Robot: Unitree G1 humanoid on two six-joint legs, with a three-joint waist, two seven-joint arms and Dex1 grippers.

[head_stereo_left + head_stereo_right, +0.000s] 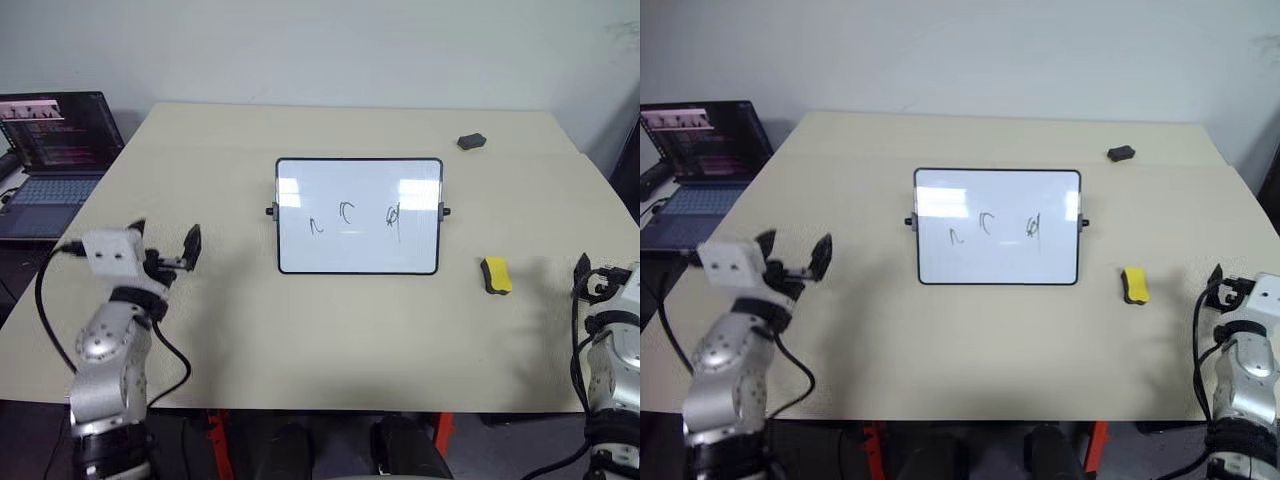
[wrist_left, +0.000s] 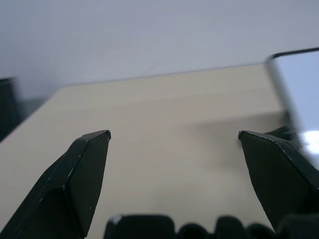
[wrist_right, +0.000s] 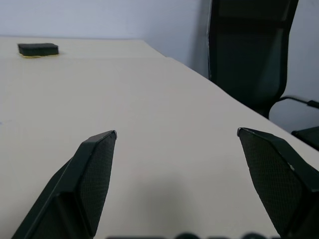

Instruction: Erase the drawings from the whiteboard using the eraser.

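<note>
Our left gripper [image 1: 165, 245] and right gripper [image 3: 177, 134] both gape wide, holding nothing. We see the yellow eraser [image 1: 496, 275], dark-edged, just right of the whiteboard [image 1: 359, 216], its long axis running toward the far wall.

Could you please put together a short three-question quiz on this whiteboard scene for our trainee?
1. True or false: the eraser lies on the whiteboard.
2. How many drawings are on the whiteboard?
3. Which claw is nearer the eraser: A) left claw, B) right claw?

Key
1. False: it lies on the table, beside the board on the robot's right.
2. Three, in a row.
3. B; both claws are open and empty.
</note>
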